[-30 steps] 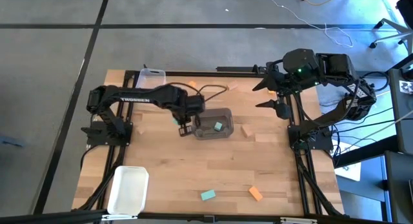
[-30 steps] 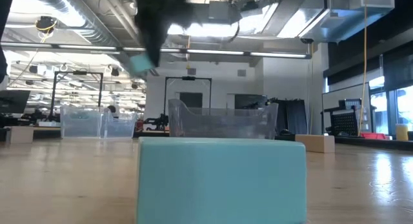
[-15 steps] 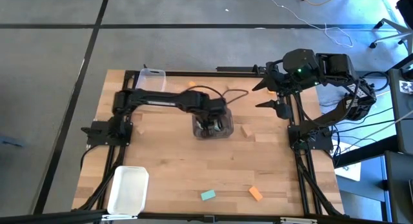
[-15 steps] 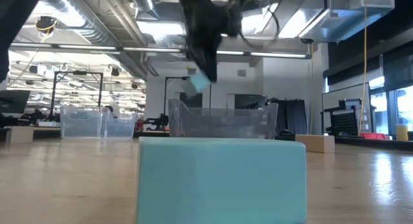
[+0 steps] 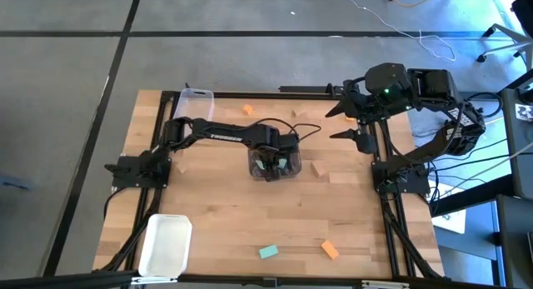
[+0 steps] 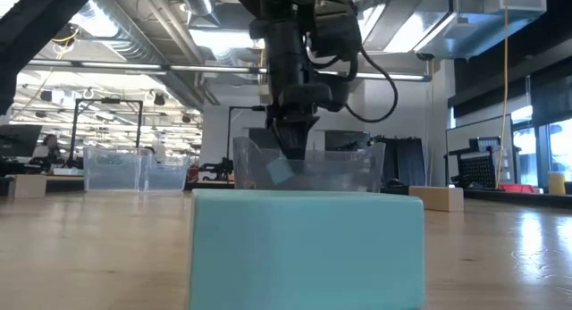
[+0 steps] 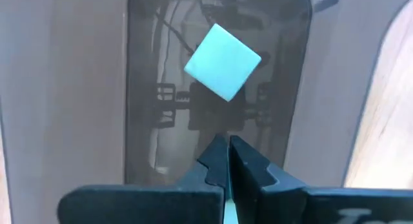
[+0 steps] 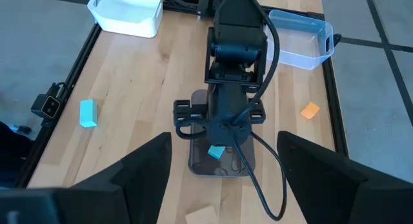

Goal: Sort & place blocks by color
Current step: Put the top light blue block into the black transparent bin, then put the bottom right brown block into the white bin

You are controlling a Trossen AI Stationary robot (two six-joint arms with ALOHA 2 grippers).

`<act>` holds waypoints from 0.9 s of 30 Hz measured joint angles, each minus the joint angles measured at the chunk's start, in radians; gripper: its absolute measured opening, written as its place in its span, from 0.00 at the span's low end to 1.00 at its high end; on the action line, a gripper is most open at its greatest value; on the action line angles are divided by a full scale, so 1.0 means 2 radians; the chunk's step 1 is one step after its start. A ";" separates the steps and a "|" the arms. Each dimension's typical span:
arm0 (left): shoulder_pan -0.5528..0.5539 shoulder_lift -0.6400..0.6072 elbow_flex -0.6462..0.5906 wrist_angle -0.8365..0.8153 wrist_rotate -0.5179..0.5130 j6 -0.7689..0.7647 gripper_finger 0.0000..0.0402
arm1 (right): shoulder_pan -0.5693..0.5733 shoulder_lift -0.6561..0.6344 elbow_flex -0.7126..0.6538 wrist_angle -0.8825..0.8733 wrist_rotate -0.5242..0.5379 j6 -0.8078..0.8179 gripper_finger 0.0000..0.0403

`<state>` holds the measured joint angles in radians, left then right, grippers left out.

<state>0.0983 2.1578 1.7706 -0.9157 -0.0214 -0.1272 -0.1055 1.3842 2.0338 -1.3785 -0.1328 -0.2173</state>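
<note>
My left gripper (image 5: 270,164) reaches down into the grey see-through bin (image 5: 296,146) at the table's middle and is shut on a teal block (image 6: 280,171). A second teal block (image 7: 222,61) lies flat on the bin's floor. My right gripper (image 5: 343,123) hangs open and high over the far right of the table, touching nothing. Loose blocks lie on the table: an orange one (image 5: 247,111) at the far side, a tan one (image 5: 318,168) right of the bin, and a teal one (image 5: 268,251) and an orange one (image 5: 330,250) near the front edge. My left gripper pinches the teal block between its two fingers; the left wrist view shows only a thin teal edge (image 7: 226,212) in the gap between them. The fingers come from above, pointing steeply down. The block sits tilted at the fingertips, inside the bin's walls and just above its floor.
A clear bin (image 5: 193,102) stands at the far left and a white bin (image 5: 165,243) at the near left. A small tan block (image 5: 181,166) lies by the left arm's base. The front teal block (image 6: 307,247) fills the low view's foreground.
My left gripper, still shut on the teal block, has swung from left of the grey bin toward the table's right until it stood over the bin. It has then sunk until the block is inside the walls.
</note>
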 joint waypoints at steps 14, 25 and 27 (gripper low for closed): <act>0.001 0.000 0.000 0.021 0.011 0.025 0.12 | 0.000 0.000 0.000 0.000 0.000 0.000 0.70; 0.013 -0.023 0.000 0.028 0.012 0.004 0.14 | 0.000 -0.002 0.000 -0.003 0.000 0.000 0.70; 0.020 -0.044 0.000 0.015 0.011 0.003 0.14 | 0.000 -0.006 0.000 -0.004 0.000 0.001 0.70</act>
<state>0.1385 2.0695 1.7702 -0.8856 0.0014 -0.1215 -0.1054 1.3716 2.0338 -1.3868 -0.1329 -0.2155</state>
